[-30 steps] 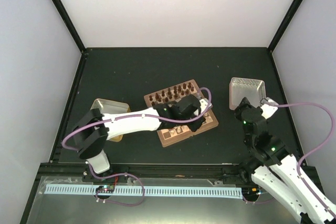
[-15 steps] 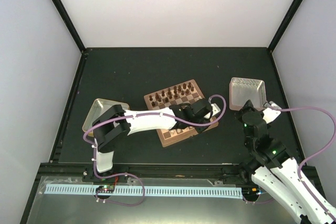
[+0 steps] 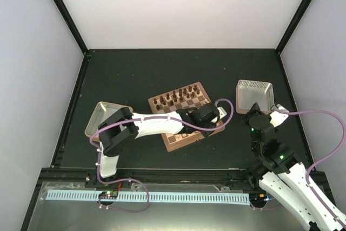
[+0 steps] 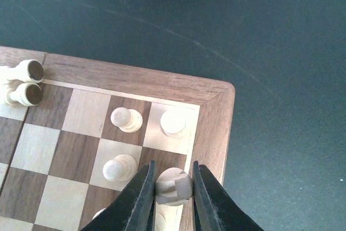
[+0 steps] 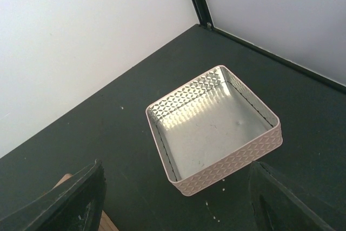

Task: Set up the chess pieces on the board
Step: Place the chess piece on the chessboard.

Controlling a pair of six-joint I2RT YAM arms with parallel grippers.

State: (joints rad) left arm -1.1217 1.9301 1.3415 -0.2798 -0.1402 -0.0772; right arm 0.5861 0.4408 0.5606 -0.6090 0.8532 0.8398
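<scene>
My left gripper (image 4: pixel 173 190) is shut on a cream chess piece (image 4: pixel 174 186) with a notched top. It holds the piece over the dark square next to the corner square of the board (image 4: pixel 211 117). Three cream chess pieces (image 4: pixel 126 119) stand on the squares just beyond it, and two lie on their sides at the left (image 4: pixel 24 82). From above, the left gripper (image 3: pixel 217 116) is at the board's (image 3: pixel 175 143) right corner. My right gripper (image 5: pixel 178 204) is open and holds nothing, a little short of the metal tray.
Dark brown chessmen (image 3: pixel 175 97) fill the board's far rows. An empty patterned metal tray (image 5: pixel 232 166) sits right of the board, also seen from above (image 3: pixel 254 84). A second tray (image 3: pixel 100 106) lies left of the board, partly under my left arm. Black frame rails border the mat.
My left arm has lowered its gripper at the board's right corner. The right arm has drawn back slightly, uncovering more of the right tray.
</scene>
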